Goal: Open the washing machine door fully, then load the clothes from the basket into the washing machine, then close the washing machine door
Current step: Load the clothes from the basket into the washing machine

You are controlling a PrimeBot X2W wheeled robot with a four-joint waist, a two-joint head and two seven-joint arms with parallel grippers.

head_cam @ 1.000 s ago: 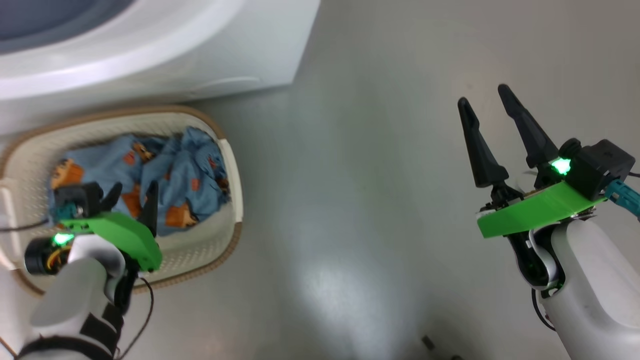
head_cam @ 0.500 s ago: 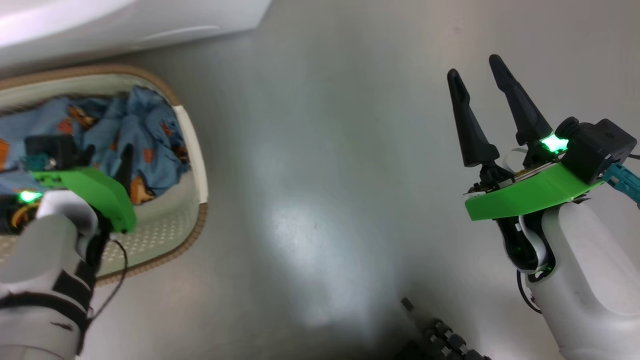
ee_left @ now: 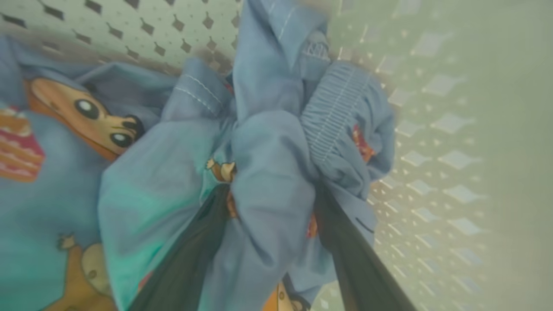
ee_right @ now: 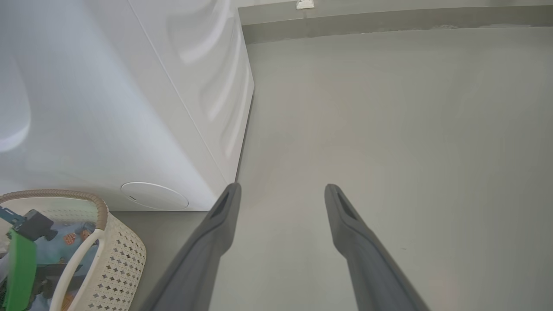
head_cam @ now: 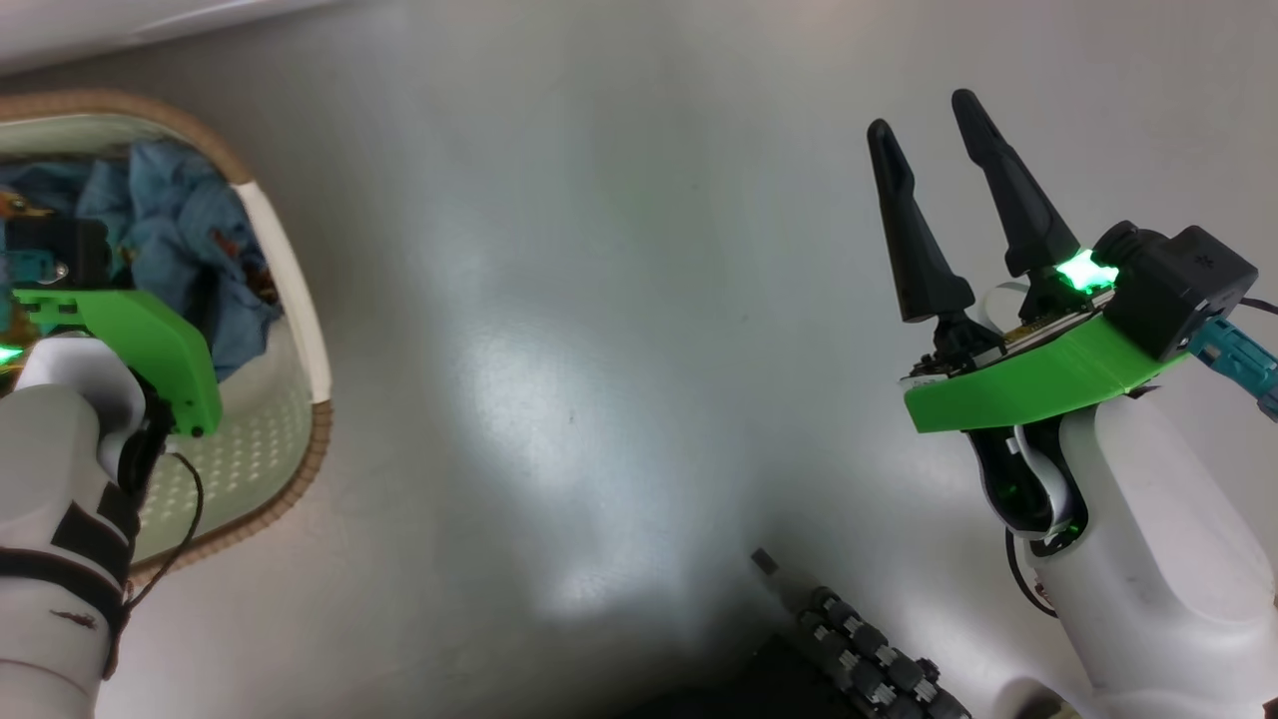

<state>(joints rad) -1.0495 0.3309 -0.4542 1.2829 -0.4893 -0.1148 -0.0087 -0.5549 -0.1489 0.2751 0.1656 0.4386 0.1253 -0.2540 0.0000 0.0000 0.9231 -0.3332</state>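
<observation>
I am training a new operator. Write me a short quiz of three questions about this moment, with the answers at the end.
1. True or false: the right gripper holds some of the clothes.
2. Where is the left gripper? A: in the basket, open, its fingers on both sides of a fold of cloth. B: shut on the basket's handle. C: inside the drum.
3. Fill the gap: in the right wrist view, the washing machine stands to the ____ of the right gripper's fingers.
Key: 1 false, it is open over the floor. 2 A. 3 left.
</observation>
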